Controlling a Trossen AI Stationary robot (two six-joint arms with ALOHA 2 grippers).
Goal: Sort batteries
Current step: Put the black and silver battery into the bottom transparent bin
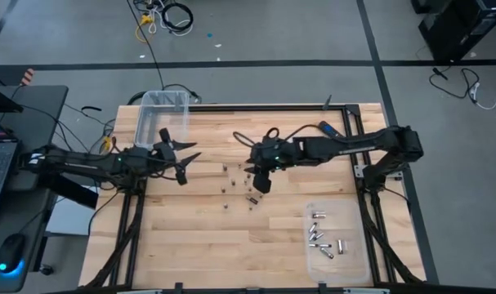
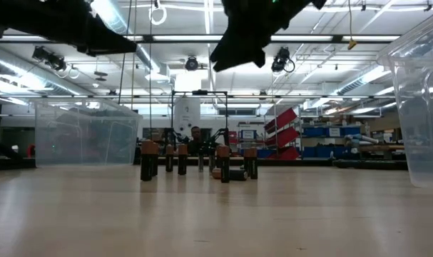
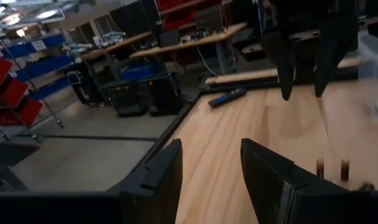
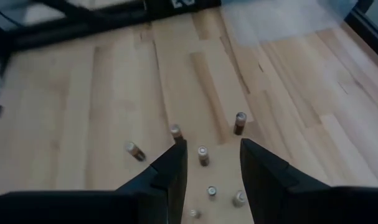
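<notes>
Several small dark batteries (image 1: 235,186) are near the table's middle; most stand on end, one (image 1: 252,198) lies on its side. In the low view they show as a row of upright batteries (image 2: 182,158). Silvery batteries (image 1: 321,238) lie in a clear tray (image 1: 358,265) at the near right. My right gripper (image 1: 260,178) hovers open above the loose group; in its wrist view the right gripper (image 4: 213,158) frames several upright batteries (image 4: 203,155), clear of them. My left gripper (image 1: 182,162) is open, raised left of the group; its wrist view shows the left gripper (image 3: 210,171) holding nothing.
A clear bin (image 1: 167,114) stands at the far left corner and shows in the low view as the clear bin (image 2: 84,132). A black-and-blue remote-like bar (image 1: 329,128) lies near the far edge. Bare wood lies along the near left of the table (image 1: 182,245).
</notes>
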